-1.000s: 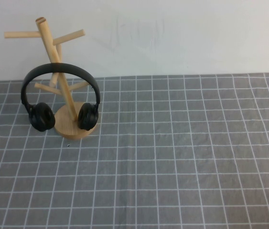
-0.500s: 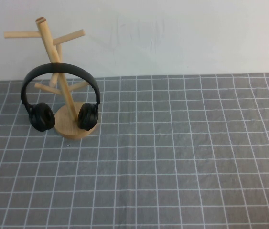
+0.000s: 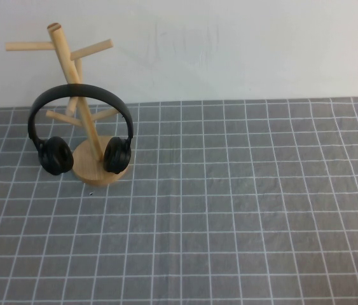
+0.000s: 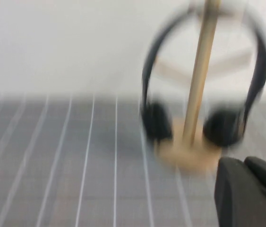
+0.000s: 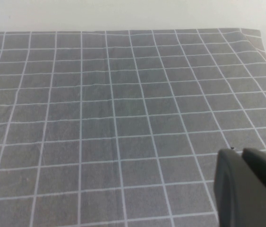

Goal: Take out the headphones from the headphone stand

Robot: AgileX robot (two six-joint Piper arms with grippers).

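Observation:
The black headphones (image 3: pixel 55 155) hang on the wooden headphone stand (image 3: pixel 70 70) at the table's back left. The headband loops over the slanted pole and the two ear cups sit beside the round base. The left wrist view shows them blurred: the headphones (image 4: pixel 156 120) on the stand (image 4: pixel 199 80), some way ahead of my left gripper (image 4: pixel 244 161). Its fingers lie together and hold nothing. My right gripper (image 5: pixel 239 151) is shut and empty over the bare grid cloth. Neither gripper shows in the high view.
A grey cloth with a white grid (image 3: pixel 229 222) covers the table and a white wall (image 3: pixel 229 51) stands behind it. The cloth's far right corner (image 5: pixel 251 33) shows in the right wrist view.
A small dark shape at the bottom left corner of the high view is gone now. The headphones and stand have not moved.

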